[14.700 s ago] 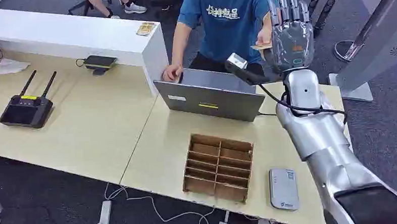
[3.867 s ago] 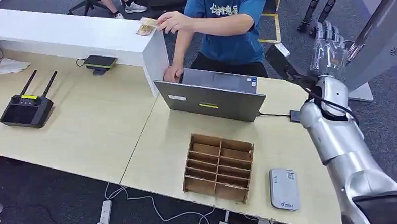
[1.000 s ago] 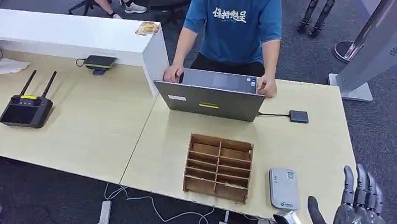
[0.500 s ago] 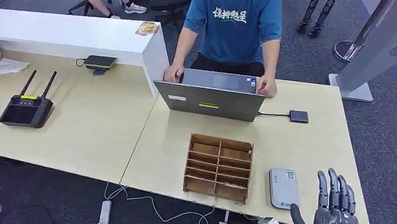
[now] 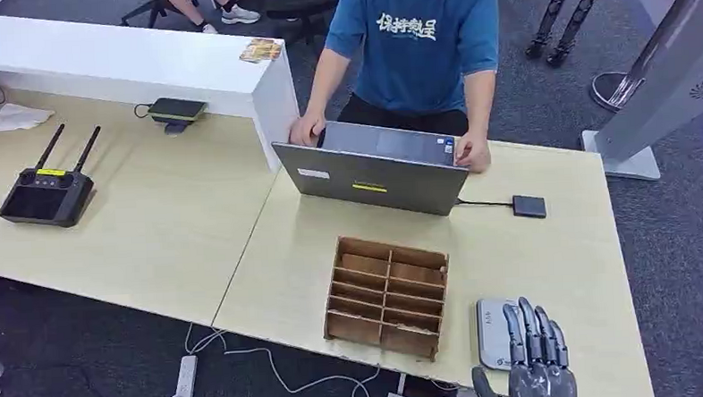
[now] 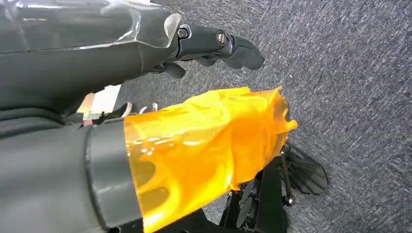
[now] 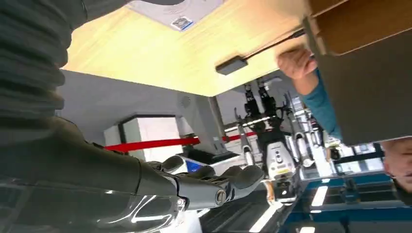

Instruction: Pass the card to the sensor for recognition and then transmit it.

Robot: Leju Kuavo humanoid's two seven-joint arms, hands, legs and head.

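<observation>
Right hand, dark fingers extended and spread, holding nothing, hovers at near table edge partly over flat grey rectangular sensor.

Left hand hangs over grey carpet; fingers partly curled, grip cannot be told.

Card: small yellowish item on white raised counter is possibly it; too small to confirm.

Risks: hand knocks sensor off light wooden table; fingers clip brown cardboard divided tray just beside sensor.

The right hand is cut off by the lower edge of the head view, and the grey card reader on the table is partly hidden behind its fingers. The person's head is cut off at the top edge.
</observation>
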